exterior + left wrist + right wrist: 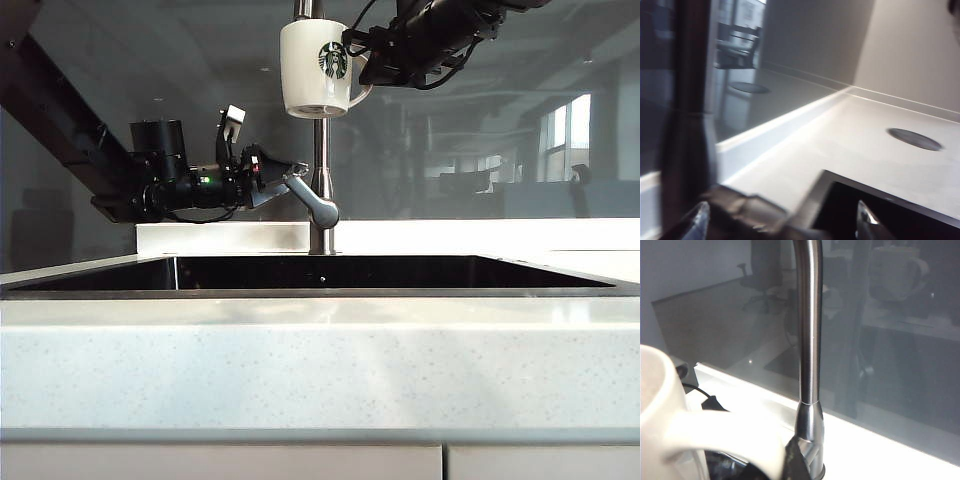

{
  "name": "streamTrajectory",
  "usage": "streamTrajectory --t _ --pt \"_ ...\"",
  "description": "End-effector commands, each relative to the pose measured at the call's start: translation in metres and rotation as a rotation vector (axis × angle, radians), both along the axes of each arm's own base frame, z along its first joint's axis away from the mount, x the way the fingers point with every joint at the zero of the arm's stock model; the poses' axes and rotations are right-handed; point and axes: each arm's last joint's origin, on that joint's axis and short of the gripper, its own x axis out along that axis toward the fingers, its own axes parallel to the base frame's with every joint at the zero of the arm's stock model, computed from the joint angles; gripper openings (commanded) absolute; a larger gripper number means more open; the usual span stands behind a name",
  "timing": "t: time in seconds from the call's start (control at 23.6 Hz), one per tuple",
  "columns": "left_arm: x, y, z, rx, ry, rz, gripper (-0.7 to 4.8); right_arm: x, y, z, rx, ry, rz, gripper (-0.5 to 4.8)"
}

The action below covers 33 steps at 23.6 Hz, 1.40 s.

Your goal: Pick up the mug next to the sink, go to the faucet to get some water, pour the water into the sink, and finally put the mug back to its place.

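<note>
Mug (314,68) hangs upright from the closed right gripper (366,62) above the sink (320,291); left gripper (283,181) gapes at the lever.

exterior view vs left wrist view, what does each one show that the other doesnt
Only the exterior view shows the mug, held up by its handle in the right gripper, and the left gripper open at the faucet lever. Only the left wrist view shows a round hole in the countertop. Both show the sink.

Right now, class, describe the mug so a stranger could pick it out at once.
Find the sink, then follow the steel faucet upward. The white mug hangs there, its handle pinched in the right gripper; its green round logo marks it out.
</note>
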Motion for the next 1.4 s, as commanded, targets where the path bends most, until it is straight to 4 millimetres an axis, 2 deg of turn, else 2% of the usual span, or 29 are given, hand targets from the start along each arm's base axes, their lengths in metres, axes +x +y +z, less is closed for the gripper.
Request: streamTrajectory --t 0.04,0.3,0.47,0.63,0.8,0.97,1.19,1.31,1.35,1.4 --pt "0.005 0.01 0.005 -0.013 -0.032 0.14 3.71 -0.008 -0.001 0.028 0.066 -0.123 0.007 -0.01" --pt "0.009 0.014 0.004 -0.006 -0.061 0.274 3.71 -0.008 -0.001 0.028 0.066 -0.123 0.007 -0.01" --pt "0.013 0.017 0.001 0.028 -0.101 0.461 3.71 -0.008 -0.001 0.028 0.066 -0.122 0.007 -0.01" --pt "0.014 0.019 0.001 0.029 -0.111 0.512 3.72 -0.008 -0.001 0.028 0.065 -0.122 0.007 -0.01" --pt "0.012 0.019 0.003 0.028 -0.105 0.43 3.72 -0.008 -0.001 0.028 0.061 -0.124 0.007 -0.01" --pt "0.007 0.022 0.01 0.03 -0.128 0.237 4.02 -0.007 -0.003 0.026 0.024 -0.127 0.002 -0.01" --pt "0.002 0.044 0.031 -0.007 -0.117 0.123 4.09 -0.005 -0.013 0.025 -0.003 -0.105 -0.022 -0.01" --pt "-0.002 0.054 0.043 0.009 -0.129 0.049 4.02 -0.004 -0.021 0.025 -0.098 -0.118 -0.041 -0.01" --pt "-0.005 0.061 0.051 0.015 -0.112 0.008 3.95 -0.006 -0.024 0.024 -0.198 -0.12 -0.059 -0.01" --pt "-0.006 0.066 0.056 0.018 -0.095 -0.017 3.63 -0.006 -0.029 0.024 -0.262 -0.111 -0.095 -0.01"
